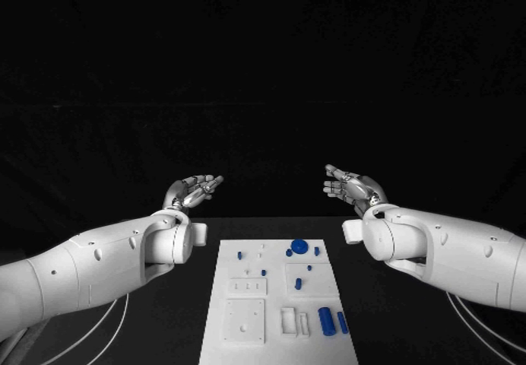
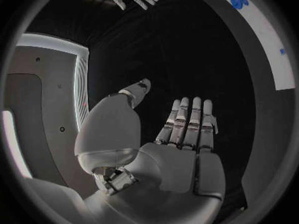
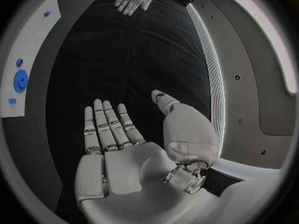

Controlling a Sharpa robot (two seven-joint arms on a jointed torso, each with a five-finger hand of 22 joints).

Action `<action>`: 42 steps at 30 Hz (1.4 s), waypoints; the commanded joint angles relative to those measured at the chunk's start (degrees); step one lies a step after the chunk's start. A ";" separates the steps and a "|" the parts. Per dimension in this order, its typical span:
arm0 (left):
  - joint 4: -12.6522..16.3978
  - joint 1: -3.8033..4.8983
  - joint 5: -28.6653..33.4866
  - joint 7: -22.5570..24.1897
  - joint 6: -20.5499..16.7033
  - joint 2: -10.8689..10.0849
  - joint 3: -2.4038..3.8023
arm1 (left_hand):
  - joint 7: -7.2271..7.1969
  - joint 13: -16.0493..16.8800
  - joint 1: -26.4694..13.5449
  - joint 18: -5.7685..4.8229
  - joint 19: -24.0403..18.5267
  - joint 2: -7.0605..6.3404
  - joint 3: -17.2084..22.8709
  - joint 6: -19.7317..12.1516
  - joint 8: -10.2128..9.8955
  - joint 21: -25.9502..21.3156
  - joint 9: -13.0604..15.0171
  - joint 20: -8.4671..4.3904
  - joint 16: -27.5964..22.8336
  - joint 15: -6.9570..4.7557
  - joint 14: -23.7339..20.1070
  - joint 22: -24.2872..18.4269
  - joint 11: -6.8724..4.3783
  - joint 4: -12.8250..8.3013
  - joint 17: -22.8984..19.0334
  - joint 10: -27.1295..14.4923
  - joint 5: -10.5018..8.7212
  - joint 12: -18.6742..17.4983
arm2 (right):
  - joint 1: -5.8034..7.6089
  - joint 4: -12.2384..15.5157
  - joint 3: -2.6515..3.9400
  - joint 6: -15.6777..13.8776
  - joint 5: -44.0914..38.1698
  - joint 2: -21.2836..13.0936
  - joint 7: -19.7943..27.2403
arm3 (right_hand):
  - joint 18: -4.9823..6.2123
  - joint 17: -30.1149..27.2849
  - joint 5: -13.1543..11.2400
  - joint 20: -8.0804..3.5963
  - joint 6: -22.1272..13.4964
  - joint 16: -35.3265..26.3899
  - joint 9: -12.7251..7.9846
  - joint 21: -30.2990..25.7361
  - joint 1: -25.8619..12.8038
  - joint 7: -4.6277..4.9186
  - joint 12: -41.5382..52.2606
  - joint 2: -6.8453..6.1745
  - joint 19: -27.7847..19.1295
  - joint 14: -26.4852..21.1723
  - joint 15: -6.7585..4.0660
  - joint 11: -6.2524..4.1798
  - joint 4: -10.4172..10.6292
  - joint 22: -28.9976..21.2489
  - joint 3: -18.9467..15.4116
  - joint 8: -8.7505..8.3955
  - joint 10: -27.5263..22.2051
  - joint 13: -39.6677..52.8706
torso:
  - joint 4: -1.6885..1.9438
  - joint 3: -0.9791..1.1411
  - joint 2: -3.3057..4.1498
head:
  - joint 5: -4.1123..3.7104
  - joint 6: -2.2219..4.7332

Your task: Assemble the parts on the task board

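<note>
The white rectangular task board (image 1: 280, 304) lies flat on the black tabletop (image 1: 175, 319), running lengthwise away from the robot, between the two white arms. Small blue parts rest on it: a round blue disc (image 1: 299, 245) near its far edge, a short blue peg (image 1: 298, 284) toward the middle, and two long blue cylinders (image 1: 327, 320) lying side by side near the near right corner, close to a white slotted block (image 1: 293, 321). A few smaller blue pieces dot the far half of the board; their shapes are too small to tell.

The left hand (image 1: 192, 191) is raised above the far end of the tabletop, well apart from the board, palm turned up and inward. In the left wrist view its fingers (image 2: 190, 122) lie straight and side by side, the thumb set apart, holding nothing.

The right hand (image 1: 351, 185) mirrors it on the other side, facing the left hand across a gap. In the right wrist view its fingers (image 3: 109, 122) are stretched out flat and released, with nothing in the palm. Neither hand touches the board or any part.
</note>
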 commanded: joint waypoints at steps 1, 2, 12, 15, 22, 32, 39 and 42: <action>-3.34 1.57 1.25 -4.66 7.76 1.19 -0.89 | 0.27 0.20 2.58 -0.89 1.10 -0.44 1.19 1.51 0.88 0.86 1.08 0.22 0.76 0.31 1.47 2.81 0.22 0.34 0.95 1.75 0.34 0.36 | 1.50 -2.28 -0.79 11.68 -0.99 0.53 -7.63 | 1.32 1.07 -0.29 0.41 1.63 1.33 1.01 0.53 4.60 4.58 0.51 0.10 1.60 2.10 0.56 0.67 -1.84 3.08 0.75 1.34 2.70 0.22 | 0.00 0.00 0.00 | -0.01 0.01; -4.34 2.06 1.34 -5.09 8.40 1.53 -1.25 | 0.28 0.20 2.58 -0.89 1.10 -0.43 1.18 1.50 0.88 0.88 1.08 0.22 0.77 0.32 1.47 2.80 0.22 0.35 0.96 1.76 0.34 0.36 | 2.01 -2.96 -1.07 12.65 -1.03 0.66 -8.35 | 1.35 1.14 -0.37 0.40 1.74 1.44 1.04 0.53 5.13 4.60 0.54 0.14 1.77 2.26 0.56 0.66 -2.40 3.14 0.68 1.46 2.95 0.23 | 0.00 0.00 0.00 | -0.01 0.01; -5.76 3.70 1.68 -4.27 10.99 1.34 -2.36 | 1.41 0.38 3.20 -0.89 1.58 0.45 0.40 2.42 1.62 1.50 1.51 -0.16 1.29 0.70 1.96 2.74 1.13 0.58 1.38 2.86 0.34 0.73 | 3.69 -10.10 -1.99 15.56 -19.88 2.25 -8.10 | 3.48 2.60 -0.10 0.06 8.02 5.14 1.93 1.73 11.87 4.64 3.64 -0.07 8.03 9.30 -0.55 -1.14 -10.51 3.21 4.02 4.58 10.69 1.17 | -0.05 -0.12 0.38 | 0.15 -0.45; -5.26 3.70 1.68 -3.41 11.30 0.92 -2.38 | 2.39 0.73 4.65 -0.56 3.64 2.03 -0.28 4.14 2.53 2.53 1.86 -1.09 2.52 0.93 4.09 2.67 2.26 -0.61 1.97 5.02 0.47 1.56 | 3.69 -11.36 -1.97 14.69 -26.92 2.79 -7.57 | 5.31 3.66 -0.84 -0.11 11.52 7.70 2.27 3.03 14.14 3.80 5.20 -0.25 13.23 14.48 -2.68 -2.52 -13.25 2.69 7.02 6.03 14.30 1.57 | 0.00 0.01 0.48 | 0.14 -0.50; -2.44 3.71 1.14 -2.31 12.76 -0.88 -2.39 | 3.20 0.96 7.38 1.32 11.47 5.97 -2.75 9.23 3.65 4.03 1.30 -2.88 4.86 0.67 11.25 1.56 3.07 -6.63 2.26 12.08 1.25 3.07 | 3.67 -13.35 -1.96 13.43 -42.86 3.95 -7.25 | 9.70 9.63 -2.21 -3.00 18.14 16.17 1.87 9.48 14.26 1.77 6.40 -0.89 34.66 32.89 -10.94 -5.26 -18.61 0.50 13.69 7.09 21.34 1.06 | 0.32 0.14 1.32 | 0.09 -0.32; 5.27 3.80 0.08 -1.30 15.05 -4.90 -2.28 | 2.95 0.53 7.16 2.72 16.41 8.06 -1.97 12.64 3.50 5.61 0.05 -3.85 6.76 -0.41 17.34 1.84 2.66 -11.97 2.61 16.52 1.66 3.00 | 3.66 -12.82 -1.90 12.98 -65.26 4.71 -8.95 | 9.70 23.20 -0.05 -13.04 20.58 38.45 1.21 22.85 16.54 1.13 5.68 -2.28 56.82 47.49 -13.88 -8.15 -19.25 6.09 11.50 6.50 24.01 0.38 | 1.05 0.35 3.00 | -0.45 0.10; 11.56 3.82 -0.22 -0.90 15.70 -7.71 -2.20 | 2.94 0.33 6.55 2.67 16.56 8.01 -1.90 12.72 3.23 5.55 -0.26 -3.86 6.48 -0.39 17.37 1.81 2.71 -12.74 2.51 16.56 1.58 2.56 | 3.60 -12.01 -1.89 13.17 -80.60 5.70 -12.49 | 9.70 27.75 0.03 -14.26 20.38 47.10 0.61 26.70 17.04 0.67 4.00 -3.34 58.81 43.24 -13.46 -7.48 -19.21 8.51 11.55 5.42 23.72 0.12 | 2.07 0.10 4.61 | -1.53 0.56; 14.32 3.82 -0.61 -0.88 16.01 -9.11 -2.16 | 2.91 0.26 6.23 2.68 16.63 7.90 -1.91 12.75 3.12 5.53 -0.38 -3.87 6.37 -0.38 17.37 1.80 2.75 -13.05 2.47 16.55 1.53 2.36 | 3.04 -12.08 -1.89 13.33 -84.43 6.45 -13.72 | 9.70 27.76 -0.22 -14.56 20.55 48.22 0.55 28.13 17.39 0.55 3.44 -3.70 59.66 42.82 -13.27 -7.29 -19.23 8.52 11.47 5.33 23.43 0.09 | 2.35 0.13 5.55 | -1.78 1.06</action>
